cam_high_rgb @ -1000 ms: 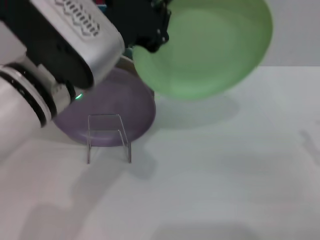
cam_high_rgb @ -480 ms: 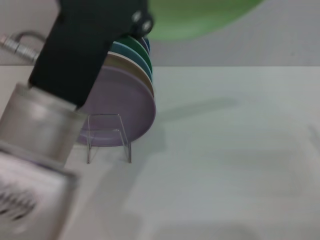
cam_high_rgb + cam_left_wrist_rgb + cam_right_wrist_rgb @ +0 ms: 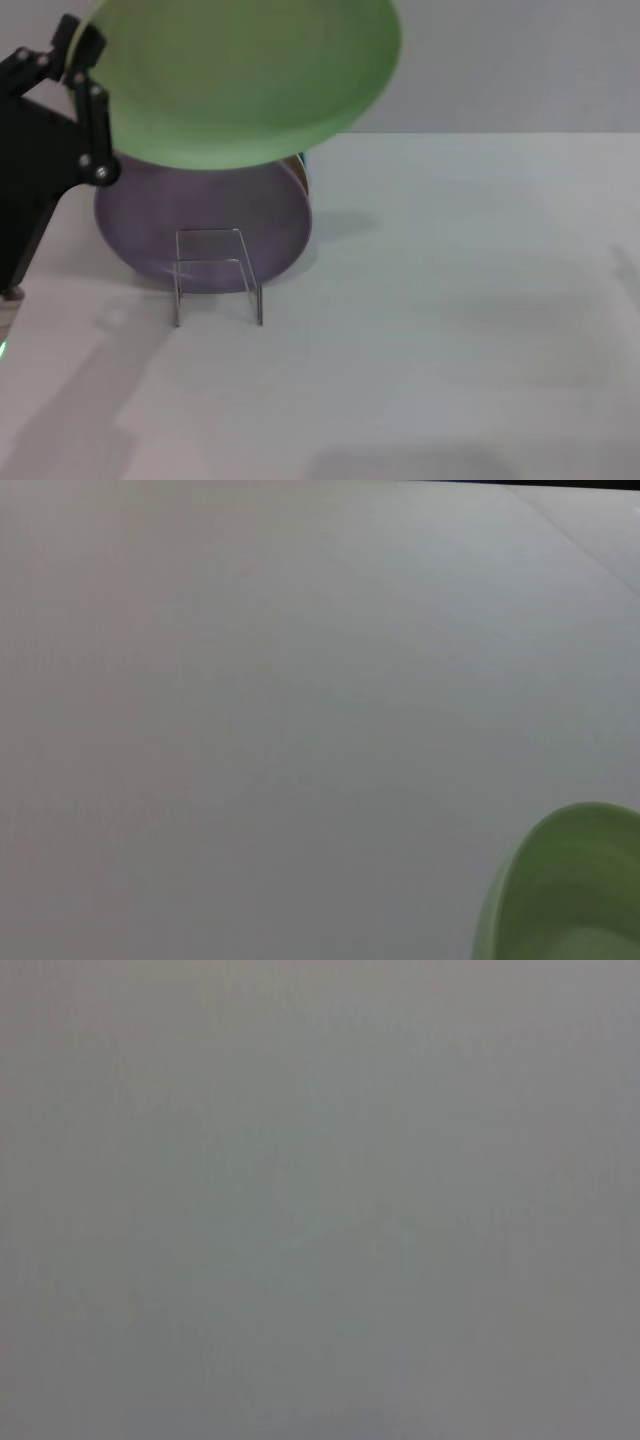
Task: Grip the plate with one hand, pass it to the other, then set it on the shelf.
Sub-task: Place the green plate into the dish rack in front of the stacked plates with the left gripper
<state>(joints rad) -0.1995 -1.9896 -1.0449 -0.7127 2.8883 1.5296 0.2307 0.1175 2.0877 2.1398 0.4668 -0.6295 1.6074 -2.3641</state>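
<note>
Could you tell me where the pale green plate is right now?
In the head view, the plate is held aloft by the left tool, above the lilac plate in the shelf.

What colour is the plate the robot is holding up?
Pale mint green plate, clearest in the head view.

Soft, even light; faint shadows on the white table; the plate slightly blurred.

Bare lab-like test setup, plain white table, blank grey wall
</note>
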